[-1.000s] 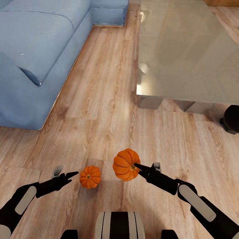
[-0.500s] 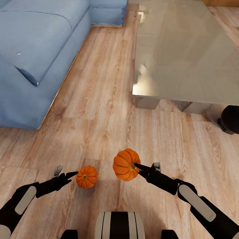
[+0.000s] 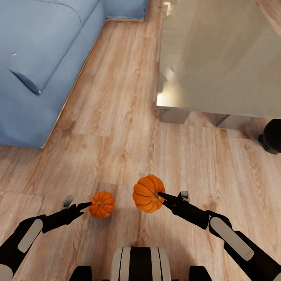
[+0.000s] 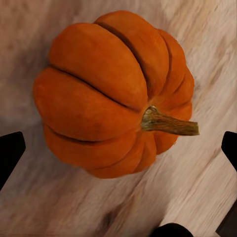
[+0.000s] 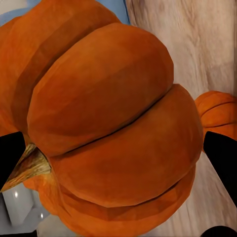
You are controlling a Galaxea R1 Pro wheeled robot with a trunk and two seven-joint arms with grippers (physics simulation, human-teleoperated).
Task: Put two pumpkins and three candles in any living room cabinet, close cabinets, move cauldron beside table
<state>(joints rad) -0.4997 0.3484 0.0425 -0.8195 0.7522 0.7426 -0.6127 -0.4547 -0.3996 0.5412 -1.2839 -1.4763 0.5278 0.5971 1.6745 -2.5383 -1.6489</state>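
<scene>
A small orange pumpkin (image 3: 101,204) lies on the wood floor, and the tips of my left gripper (image 3: 84,205) are right at its side. In the left wrist view this pumpkin (image 4: 108,94) sits stem-sideways between the fingers (image 4: 10,155), which stand wide apart: the left gripper (image 4: 118,153) is open. My right gripper (image 3: 164,197) is shut on a second, raised pumpkin (image 3: 146,193), which bulges between its fingertips (image 5: 221,158). The black cauldron (image 3: 272,136) stands on the floor at the right edge. The candles and the cabinet are out of view.
A glass-topped table (image 3: 218,58) with metal legs stands ahead on the right. A blue sofa (image 3: 35,70) fills the left side. Open wood floor (image 3: 117,117) runs between them. My own base (image 3: 139,263) shows at the bottom.
The whole view has shifted with the robot. The floor pumpkin now lies closer to my left fingertips than a second ago. The right gripper still holds its pumpkin the same way.
</scene>
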